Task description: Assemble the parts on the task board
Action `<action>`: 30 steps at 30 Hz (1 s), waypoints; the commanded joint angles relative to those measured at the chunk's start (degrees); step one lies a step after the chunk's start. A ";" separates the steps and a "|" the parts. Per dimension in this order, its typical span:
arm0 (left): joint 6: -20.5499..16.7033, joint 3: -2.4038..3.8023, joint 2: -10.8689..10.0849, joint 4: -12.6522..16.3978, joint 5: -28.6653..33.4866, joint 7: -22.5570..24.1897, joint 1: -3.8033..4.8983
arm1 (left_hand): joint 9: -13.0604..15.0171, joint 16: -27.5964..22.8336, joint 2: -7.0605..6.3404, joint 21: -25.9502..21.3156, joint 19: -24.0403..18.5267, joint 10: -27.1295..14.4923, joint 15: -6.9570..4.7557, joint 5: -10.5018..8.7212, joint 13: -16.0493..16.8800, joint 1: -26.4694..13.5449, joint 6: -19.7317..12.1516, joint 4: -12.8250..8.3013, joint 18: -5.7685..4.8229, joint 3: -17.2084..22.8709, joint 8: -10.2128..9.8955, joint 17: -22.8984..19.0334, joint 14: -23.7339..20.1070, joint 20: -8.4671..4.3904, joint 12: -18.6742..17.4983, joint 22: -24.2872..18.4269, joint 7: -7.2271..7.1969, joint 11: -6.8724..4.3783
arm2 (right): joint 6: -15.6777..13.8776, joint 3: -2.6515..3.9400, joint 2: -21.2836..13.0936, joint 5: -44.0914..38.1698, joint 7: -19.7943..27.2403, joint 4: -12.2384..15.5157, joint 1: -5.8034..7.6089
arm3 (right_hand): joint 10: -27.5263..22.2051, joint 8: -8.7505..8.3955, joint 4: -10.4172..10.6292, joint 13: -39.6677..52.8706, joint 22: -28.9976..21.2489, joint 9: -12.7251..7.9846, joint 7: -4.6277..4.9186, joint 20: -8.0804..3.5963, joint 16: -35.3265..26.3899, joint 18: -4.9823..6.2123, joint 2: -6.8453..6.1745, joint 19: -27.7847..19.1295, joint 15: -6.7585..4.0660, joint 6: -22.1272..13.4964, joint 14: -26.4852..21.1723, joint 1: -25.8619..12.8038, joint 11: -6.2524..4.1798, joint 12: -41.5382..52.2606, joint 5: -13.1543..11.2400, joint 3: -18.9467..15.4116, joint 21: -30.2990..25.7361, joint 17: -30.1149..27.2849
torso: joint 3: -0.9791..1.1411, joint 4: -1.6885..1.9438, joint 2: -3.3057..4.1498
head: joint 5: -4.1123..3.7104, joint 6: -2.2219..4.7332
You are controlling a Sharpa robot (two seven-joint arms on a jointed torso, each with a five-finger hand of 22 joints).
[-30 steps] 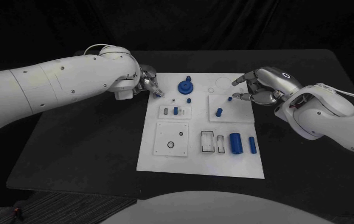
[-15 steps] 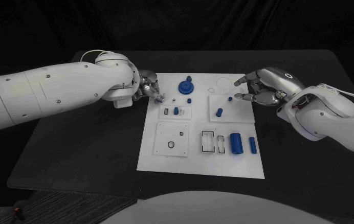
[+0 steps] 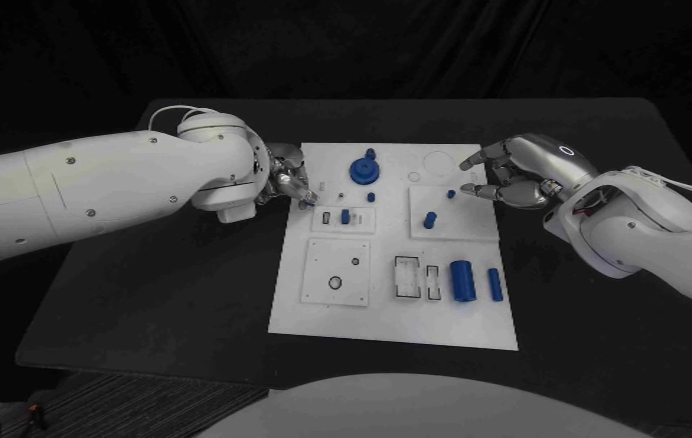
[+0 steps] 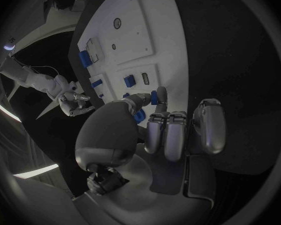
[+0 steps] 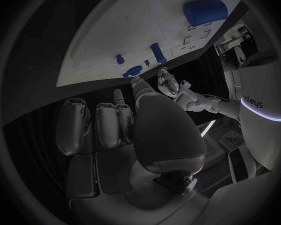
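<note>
Head view gives you the white task board (image 3: 389, 308) lying flat on the black worktop (image 3: 173, 298), its long axis running away from the robot. Two smooth blue cylinders lie in the near right corner, the thick one (image 3: 462, 280) and the thin one (image 3: 493, 284), both lengthwise along the board. Farther up you've got a round blue gear-like disc (image 3: 362, 169) flat on the plate, and a small blue peg (image 3: 428, 219) in the raised white square block.

Your left hand (image 3: 289, 178) sits at the board's far left edge. In the left wrist view its thumb and one finger meet around a small blue part (image 4: 154, 97) just above the board, and the other fingers (image 4: 178, 135) are curled in side by side.

Your right hand (image 3: 516, 173) is at the far right edge, fingers curled inward, with the tips high up near a tiny blue peg (image 3: 450, 195); they do not touch it.
</note>
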 commanded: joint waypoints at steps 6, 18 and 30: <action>-1.39 0.02 0.19 1.01 0.09 0.12 -0.37 | 0.13 0.15 0.10 0.19 0.31 5.95 -0.57 -0.54 15.06 -0.42 0.94 -1.10 -0.20 1.41 0.27 15.10 5.95 -0.03 0.20 10.72 -0.67 -0.36 | 0.10 0.02 -0.12 -0.31 -0.64 0.04 -0.52 | 0.53 -0.33 0.07 -4.37 10.99 -0.08 0.04 0.32 0.27 -0.47 0.35 1.37 0.46 0.52 2.64 -0.03 0.20 -0.26 0.43 0.28 0.31 -0.01 | 0.02 -0.03 0.04 | 0.25 -0.01; -0.81 0.02 0.72 1.24 0.09 0.49 -1.49 | 0.18 0.15 0.09 0.09 0.28 5.95 -0.60 -0.95 15.06 -0.71 0.76 -1.08 -0.18 1.46 0.21 15.10 5.95 -0.07 0.20 10.68 -0.65 -0.36 | 0.10 0.03 -0.17 -0.31 -0.68 0.03 -0.61 | 0.53 -0.33 0.07 -4.37 10.99 -0.08 0.04 0.32 0.27 -0.47 0.35 1.37 0.46 0.52 2.64 -0.03 0.20 -0.26 0.43 0.28 0.31 -0.01 | 0.05 0.02 0.10 | 0.18 -0.01; -0.32 0.02 1.38 1.23 0.09 0.95 -2.50 | 0.27 0.15 0.25 0.04 0.27 5.95 -0.61 -1.37 15.06 -1.06 0.85 -0.94 -0.17 1.48 0.30 15.10 5.95 -0.10 0.20 10.67 -0.67 -0.37 | 0.20 0.03 -0.12 -0.31 -0.72 0.02 -0.62 | 0.55 -0.34 0.17 -4.42 10.99 -0.11 0.04 0.33 0.20 -0.47 0.38 1.35 0.48 0.61 2.61 -0.21 0.23 -0.31 0.46 0.26 0.30 -0.17 | 0.00 0.02 0.10 | 0.23 -0.01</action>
